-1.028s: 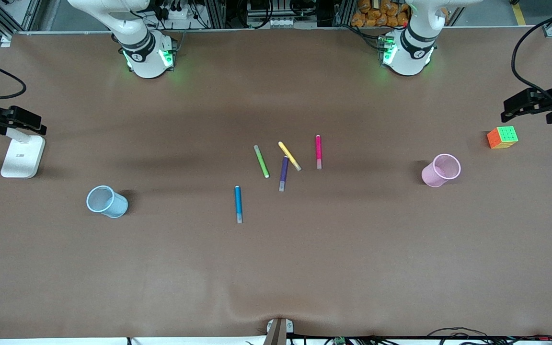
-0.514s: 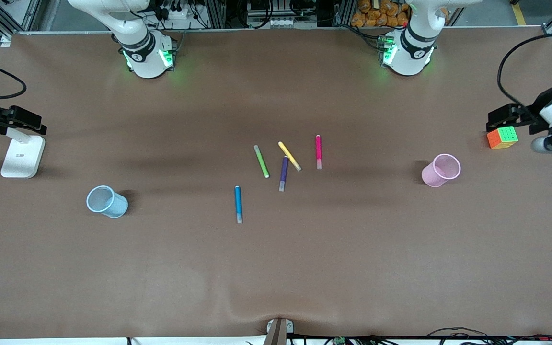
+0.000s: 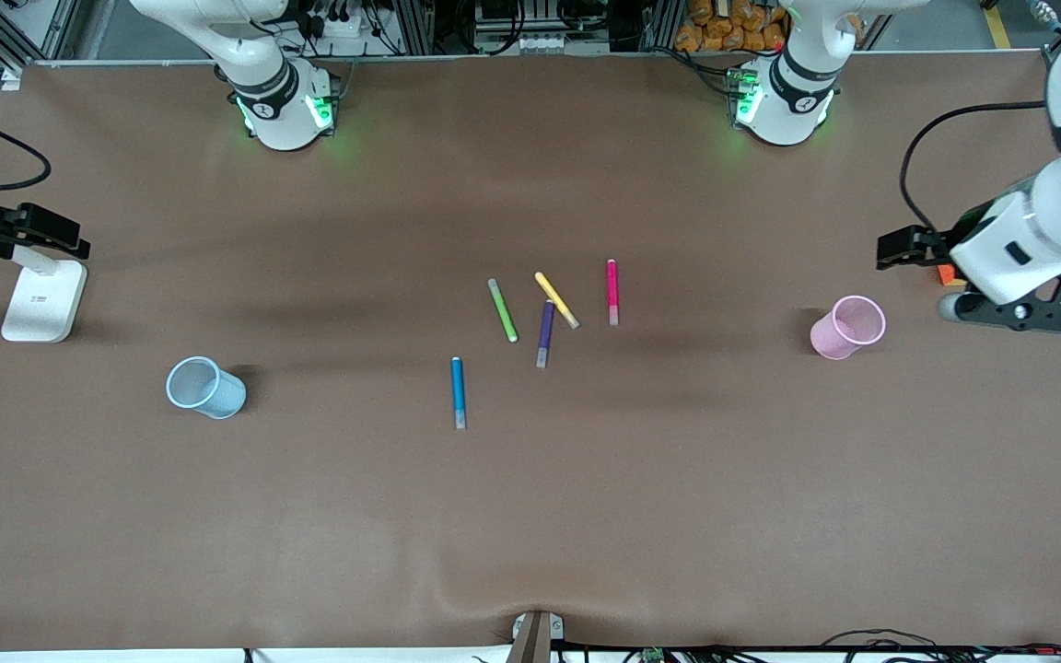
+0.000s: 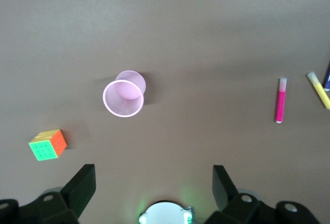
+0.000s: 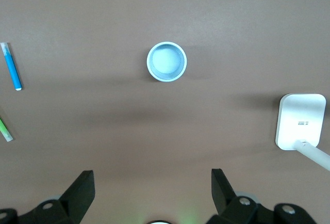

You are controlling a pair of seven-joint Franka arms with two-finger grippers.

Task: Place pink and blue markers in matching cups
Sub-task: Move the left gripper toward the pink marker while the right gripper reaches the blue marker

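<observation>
Two markers flat, pink marker, blue marker, grey tips toward camera

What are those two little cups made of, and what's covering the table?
The pink cup and blue cup look like thin translucent plastic: the table's brown shows faintly through their walls. The table seems covered by a matte brown sheet, perhaps paper or cloth; it wrinkles at the near edge.

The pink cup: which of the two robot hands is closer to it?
The left. The left gripper hangs just past the pink cup, toward its own end of the table; the right gripper waits at the table's right-arm end, above a white stand.
</observation>
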